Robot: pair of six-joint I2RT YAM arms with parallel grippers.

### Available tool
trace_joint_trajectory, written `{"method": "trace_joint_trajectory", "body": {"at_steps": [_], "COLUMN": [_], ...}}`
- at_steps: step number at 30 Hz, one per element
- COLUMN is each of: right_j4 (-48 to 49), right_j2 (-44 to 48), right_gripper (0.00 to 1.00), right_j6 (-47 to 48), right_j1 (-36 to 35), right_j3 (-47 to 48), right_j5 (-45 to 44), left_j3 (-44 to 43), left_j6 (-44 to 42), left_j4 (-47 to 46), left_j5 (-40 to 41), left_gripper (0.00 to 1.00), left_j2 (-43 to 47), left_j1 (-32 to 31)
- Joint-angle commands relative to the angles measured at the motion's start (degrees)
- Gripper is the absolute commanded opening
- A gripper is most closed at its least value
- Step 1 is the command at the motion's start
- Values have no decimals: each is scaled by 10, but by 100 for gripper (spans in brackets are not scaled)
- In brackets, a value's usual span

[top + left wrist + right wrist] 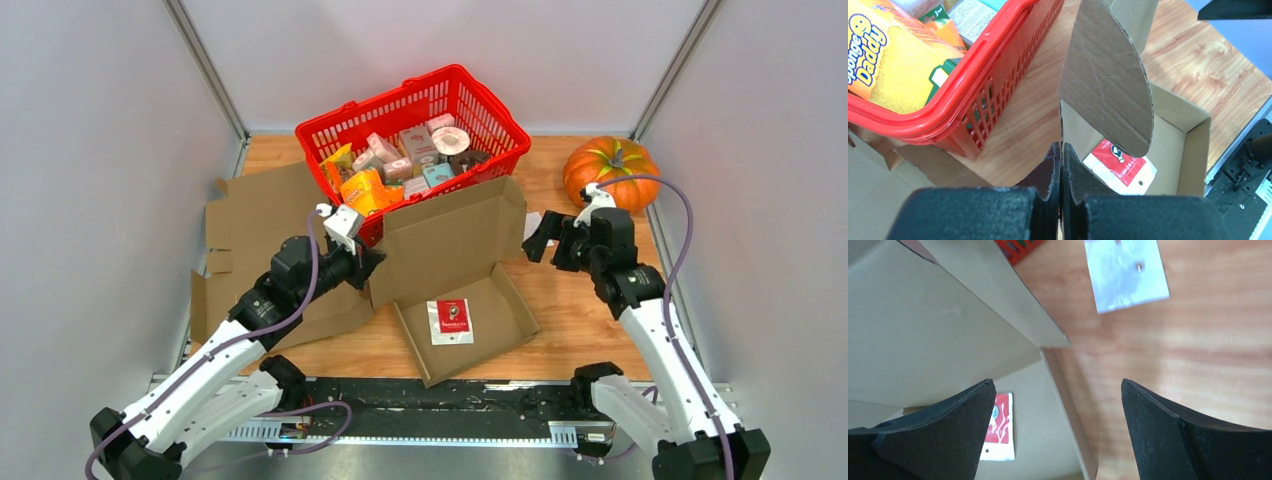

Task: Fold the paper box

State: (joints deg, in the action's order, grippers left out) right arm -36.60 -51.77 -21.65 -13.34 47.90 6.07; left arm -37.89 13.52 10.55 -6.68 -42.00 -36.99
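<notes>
Paper box [452, 238] sits just in front of the red basket [497, 108]. Its lid is raised toward the basket and its tray is open, with a red packet [451, 320] lying flat inside.

Your left gripper [368, 262], off the basket's near left corner, has its fingers pressed together, pinching the box's left edge below the rounded flap.

Your right gripper [540, 238], in front of the basket's right end, is spread wide beside the lid's right edge and holds nothing.

Pumpkin [610, 170] sits right of the basket. Flattened cardboard [260, 215] lies left of it.
</notes>
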Motion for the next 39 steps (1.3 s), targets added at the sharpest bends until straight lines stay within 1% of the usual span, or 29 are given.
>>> {"method": "trace_joint_trajectory", "body": {"at_steps": [1,2,3,4,7,9,11,13,15,16,18,19,20,21,22,24,25,27,28,29,31,32,33,34,35,36,37,38,39], "right_j4": [229,278,368,400,398,394,395,369,373,383,398,392,387,383,380,377,376,370,368,349,346,347,341,334,315,306,299,282,276], "right_j2": [-2,-8,-31,-46,-106,-141,-169,-196,-199,-198,-204,-207,-210,-210,-209,-190,-179,-139,-122,-106,-63,-50,-28,-19,-5,1,7,17,23], "right_gripper": [98,98,98,97,96,96,96,93,90,88,79,75,67,61,57,53,51,49,47,33,22,9,5,0,0,0,0,0,0], "right_j6": [90,90,89,93,140,154,136,149,156,153,144,142,136,127,122,109,107,102,102,100,88,79,72,66,64,64,43,27,15], "right_j1": [38,38,38,37,39,55,90,101,103,103,104,103,103,102,103,99,97,88,83,75,65,53,45,37,23,17,10,-3,-7], "right_j3": [-74,-94,-108,-107,-73,-55,-28,-10,-13,-18,-21,-18,-16,-15,-18,-27,-40,-52,-58,-61,-69,-77,-81,-83,-79,-77,-75,-72,-68], "right_j5": [156,168,175,199,238,240,327,368,384,411,429,438,441,439,437,417,379,359,310,291,270,260,248,212,194,179,130,95,74], "left_j3": [-10,-9,-7,-9,-12,-11,-16,-21,-25,-31,-39,-48,-53,-58,-66,-75,-77,-82,-89,-93,-104,-109,-118,-122,-126,-140,-147,-156,-167], "left_j6": [-11,-10,-6,-6,-2,-2,-3,-1,8,7,10,11,11,12,10,10,8,11,14,19,41,48,62,66,69,69,70,77,79], "left_j4": [33,30,26,26,35,36,42,48,52,57,67,79,88,96,111,126,135,140,141,142,137,135,133,125,121,118,118,118,109], "left_j5": [-5,-10,-10,-8,-5,-4,3,7,14,13,11,13,20,22,24,35,35,32,29,25,29,53,65,87,135,159,185,238,261], "left_gripper": [0,0,0,0,0,0,1,2,4,4,8,12,16,20,26,27,27,24,17,13,3,1,0,0,0,0,0,0,0], "left_j2": [-10,-12,-13,-14,-19,-22,-24,-23,-25,-28,-34,-37,-40,-41,-41,-46,-48,-60,-67,-78,-87,-94,-97,-99,-105,-108,-113,-124,-128], "left_j1": [1,0,1,0,1,0,0,0,0,0,0,1,0,0,0,1,1,1,1,0,-4,-18,-27,-40,-54,-83,-96,-106,-124]}}
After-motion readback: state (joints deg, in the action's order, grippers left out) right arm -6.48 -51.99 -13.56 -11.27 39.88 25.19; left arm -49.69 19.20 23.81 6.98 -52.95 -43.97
